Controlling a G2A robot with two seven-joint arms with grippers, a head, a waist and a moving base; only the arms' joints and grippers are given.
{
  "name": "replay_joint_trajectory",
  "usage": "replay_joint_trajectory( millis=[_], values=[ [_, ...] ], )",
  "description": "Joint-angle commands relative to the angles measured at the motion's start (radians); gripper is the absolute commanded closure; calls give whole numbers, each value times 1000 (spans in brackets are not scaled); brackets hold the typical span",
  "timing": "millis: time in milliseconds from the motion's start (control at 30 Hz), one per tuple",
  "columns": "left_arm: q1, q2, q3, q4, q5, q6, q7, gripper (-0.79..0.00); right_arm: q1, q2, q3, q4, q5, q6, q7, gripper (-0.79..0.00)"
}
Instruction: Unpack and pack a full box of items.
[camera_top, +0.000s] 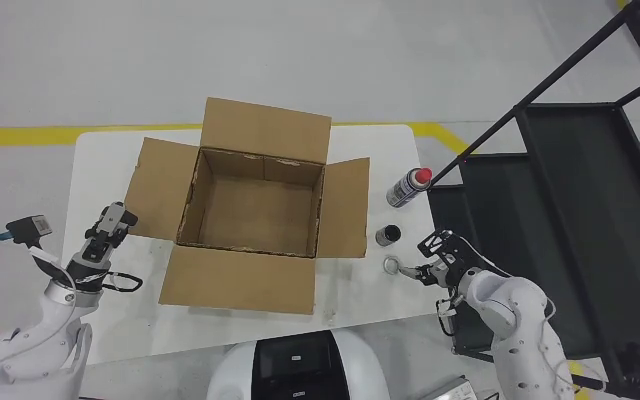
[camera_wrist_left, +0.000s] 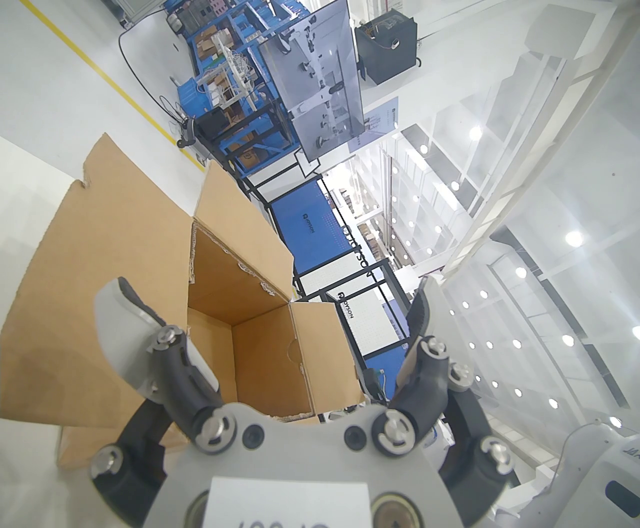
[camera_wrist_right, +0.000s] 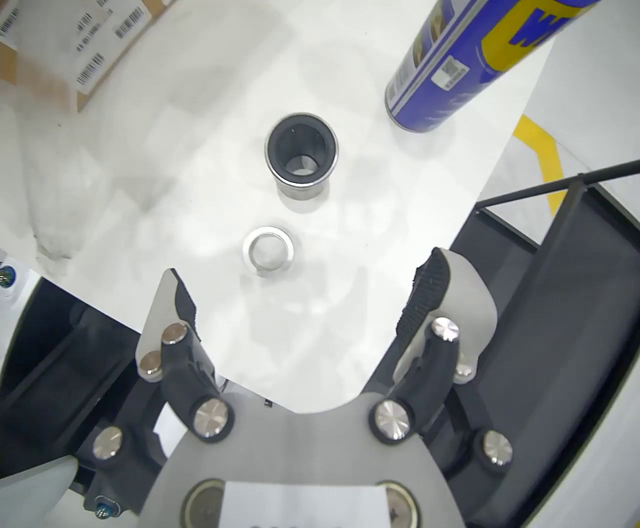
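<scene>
An open cardboard box (camera_top: 250, 213) stands mid-table with all flaps spread; its inside looks bare in the top view. To its right stand a blue spray can (camera_top: 408, 187) with a red cap, a short black-lined metal sleeve (camera_top: 388, 236) and a flat silver ring (camera_top: 394, 265). In the right wrist view the ring (camera_wrist_right: 268, 248), sleeve (camera_wrist_right: 301, 154) and can (camera_wrist_right: 465, 55) lie ahead of my right gripper (camera_wrist_right: 305, 295), which is open and holds nothing. That gripper (camera_top: 428, 258) sits just right of the ring. My left gripper (camera_top: 108, 228) is open beside the box's left flap (camera_wrist_left: 95, 300).
The white table (camera_top: 110, 165) carries everything. A black metal rack (camera_top: 560, 200) stands against the table's right edge, close behind my right arm. A yellow floor line (camera_top: 60, 133) runs behind the table.
</scene>
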Motion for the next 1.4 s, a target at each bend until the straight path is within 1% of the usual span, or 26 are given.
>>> replay_joint_trajectory(
  millis=[0,67,100,767,800,867,933,1033,1067,1133,1200,1233,1333,1367],
  values=[
    [0,0,0,0,0,0,0,-785,12,5,1,17,40,-35,0,-785],
    [0,0,0,0,0,0,0,-785,19,10,0,31,56,-65,27,-785],
    [0,0,0,0,0,0,0,-785,24,13,2,30,46,-64,44,-785],
    [0,0,0,0,0,0,0,-785,23,15,-11,41,38,-63,37,-785],
    [0,0,0,0,0,0,0,-785,27,18,-16,50,21,-62,42,-785],
    [0,0,0,0,0,0,0,-785,43,20,-31,78,2,-46,48,-745],
    [0,0,0,0,0,0,0,-785,63,23,-45,110,-21,-20,55,-785],
    [0,0,0,0,0,0,0,-785,87,25,-67,146,-38,8,54,-785],
    [0,0,0,0,0,0,0,-785,93,26,-73,153,-41,15,54,-763],
    [0,0,0,0,0,0,0,-785,98,29,-80,161,-42,20,49,-585],
    [0,0,0,0,0,0,0,-785,102,31,-83,167,-44,25,47,-437],
    [0,0,0,0,0,0,0,-785,104,33,-83,172,-43,29,46,-388],
    [0,0,0,0,0,0,0,-785,112,37,-91,187,-42,36,47,-363],
    [0,0,0,0,0,0,0,-785,115,38,-96,194,-45,40,49,-366]
  ],
)
